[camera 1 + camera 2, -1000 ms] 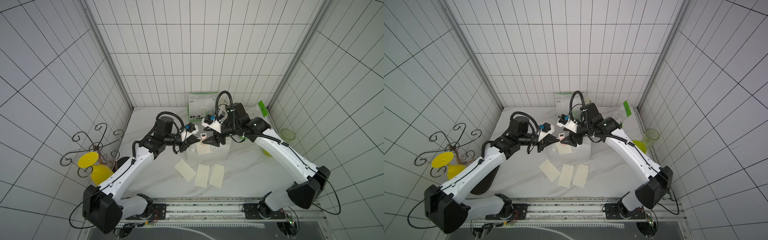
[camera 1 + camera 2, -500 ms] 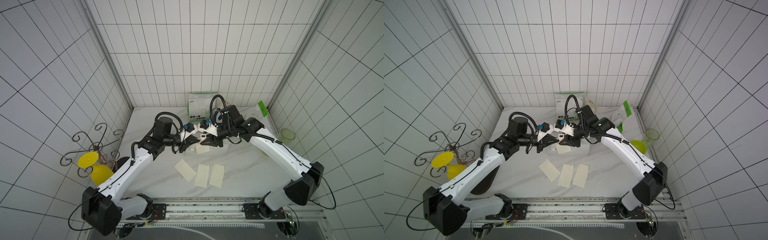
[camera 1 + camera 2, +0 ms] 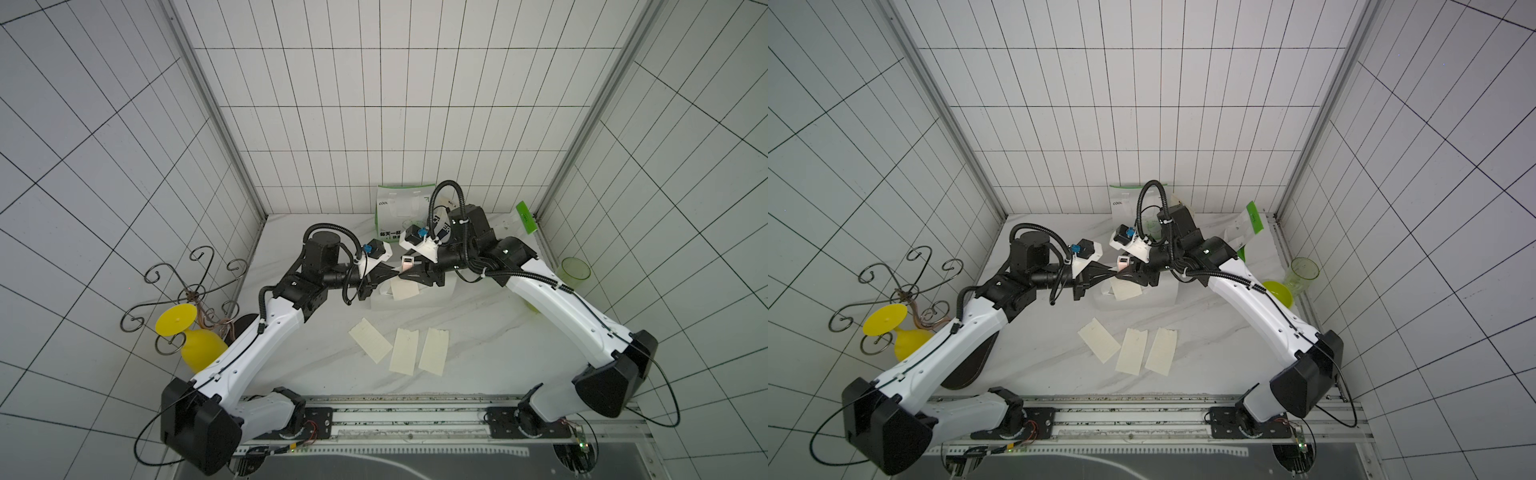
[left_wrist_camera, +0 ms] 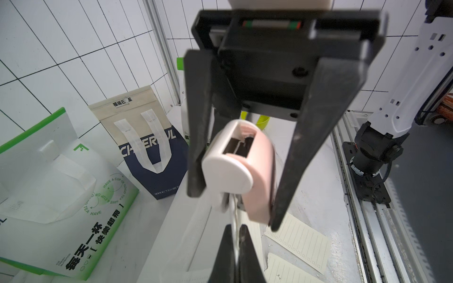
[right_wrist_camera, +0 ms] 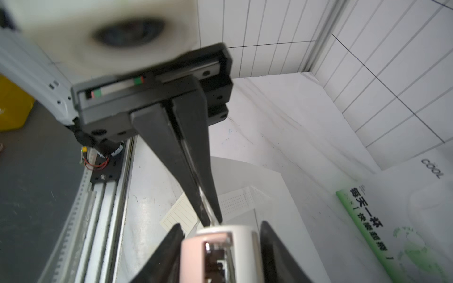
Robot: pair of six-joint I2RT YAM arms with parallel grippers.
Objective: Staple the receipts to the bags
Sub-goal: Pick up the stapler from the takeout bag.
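Our left gripper (image 4: pixel 234 230) is pinched tight on the top edge of a receipt (image 3: pixel 404 289) that hangs against the white bag (image 4: pixel 176 235). Whether the bag's lip is in that pinch too, we cannot tell. Just beside it, our right gripper (image 4: pixel 234 209) clasps the pink stapler (image 4: pixel 235 166) by its sides.

We judge this to be the first stapling. Next, the stapler's mouth must straddle both layers, then squeeze firmly.

Three other receipts (image 3: pixel 404 351) lie loose on the marble table (image 3: pixel 478 332). The navy bag (image 4: pixel 152 152) and a green-and-white bag (image 4: pixel 73 196) lean by the tiled wall (image 3: pixel 374 124).
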